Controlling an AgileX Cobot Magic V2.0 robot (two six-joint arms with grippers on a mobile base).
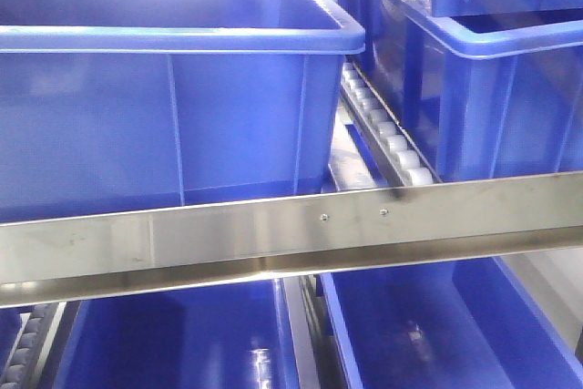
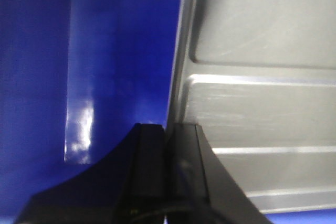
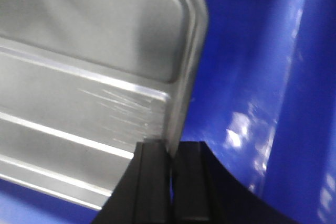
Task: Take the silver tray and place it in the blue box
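Silver tray pinched at both ends inside a blue bin.

No readable writing shows anywhere. The front view holds several blue boxes (image 1: pixel 173 116) on two shelf levels, one steel rail (image 1: pixel 291 230) and white rollers (image 1: pixel 387 134). One silver tray (image 2: pixel 262 103), shiny, with rounded corners, raised rim and long straight ridges, hangs over a blue floor. The left gripper (image 2: pixel 168 145) has its jaws pressed tight on the tray's rim; the right gripper (image 3: pixel 170 158) clamps the opposite rim likewise.
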